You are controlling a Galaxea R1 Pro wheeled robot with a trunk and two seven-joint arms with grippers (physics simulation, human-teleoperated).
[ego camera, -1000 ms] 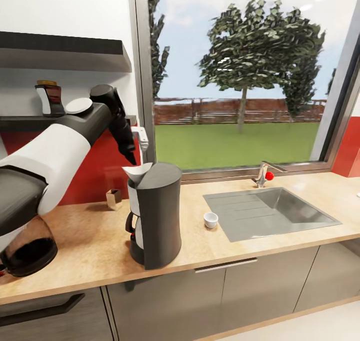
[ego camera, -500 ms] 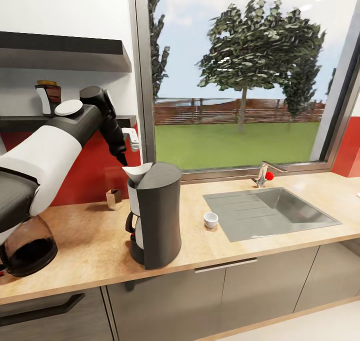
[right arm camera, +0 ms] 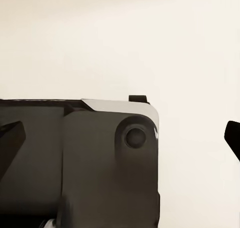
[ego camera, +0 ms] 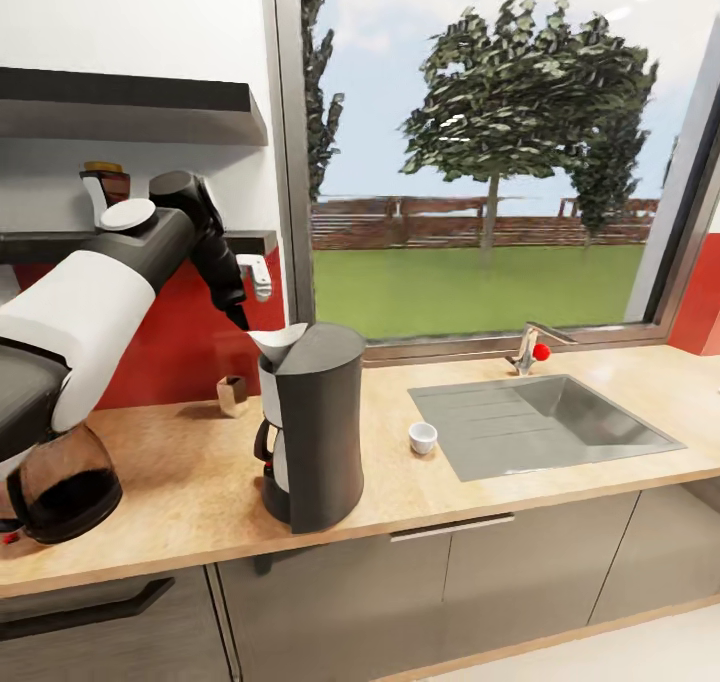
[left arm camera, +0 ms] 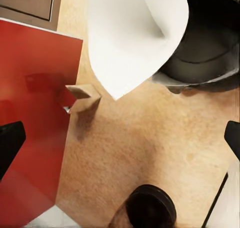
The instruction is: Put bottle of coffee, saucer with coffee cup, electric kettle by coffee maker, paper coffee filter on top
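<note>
The dark grey coffee maker (ego camera: 312, 427) stands on the wood-look kitchen countertop (ego camera: 180, 462), and the white paper coffee filter (ego camera: 278, 342) rests on its top. My left gripper (ego camera: 250, 297) hangs open and empty just above and left of the filter (left arm camera: 132, 35). In the left wrist view its black fingertips (left arm camera: 10, 143) are spread wide. The bottle of coffee (ego camera: 103, 184) stands on the kitchen shelf (ego camera: 255, 242), partly behind my left arm. The coffee cup (ego camera: 423, 438) sits by the sink. The electric kettle (ego camera: 65, 482) is at far left. My right gripper (right arm camera: 120, 138) is open, facing a pale wall. The saucer is out of view.
A steel sink (ego camera: 540, 422) with a faucet (ego camera: 525, 347) takes up the right of the counter. A small wooden block (ego camera: 233, 394) stands against the red backsplash behind the coffee maker. A thicker dark shelf (ego camera: 130, 107) hangs higher up. A large window sits behind the counter.
My left gripper has drawn back to the left, away from the filter, which stays on the coffee maker. The head camera has shifted slightly.
</note>
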